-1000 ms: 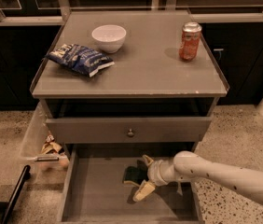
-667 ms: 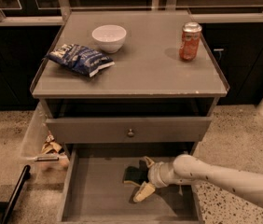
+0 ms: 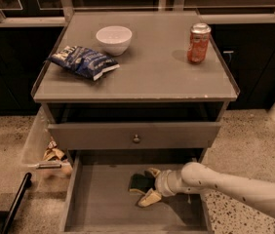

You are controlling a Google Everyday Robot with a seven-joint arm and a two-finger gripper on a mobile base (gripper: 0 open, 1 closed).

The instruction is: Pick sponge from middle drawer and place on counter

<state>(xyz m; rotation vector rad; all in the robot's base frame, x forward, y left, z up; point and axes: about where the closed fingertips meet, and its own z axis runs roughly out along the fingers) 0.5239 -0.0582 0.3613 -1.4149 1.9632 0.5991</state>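
The sponge (image 3: 140, 182), dark green, lies on the floor of the pulled-out middle drawer (image 3: 103, 204), right of its centre. My gripper (image 3: 149, 185) reaches into the drawer from the right, low over the floor. It is open, with one pale finger (image 3: 152, 171) behind the sponge and the other in front of it, so the sponge's right end sits between them. The counter (image 3: 152, 67) is the grey cabinet top above the drawers.
On the counter stand a white bowl (image 3: 113, 38), a blue-and-white snack bag (image 3: 83, 61) and a red soda can (image 3: 198, 43). The drawer front with a round knob (image 3: 136, 139) overhangs the open drawer's back. Scraps (image 3: 53, 154) lie in a clear plastic bin at left, by a black bar (image 3: 15, 199).
Almost nothing: my gripper stays at the sponge inside the drawer, and the sponge has not moved.
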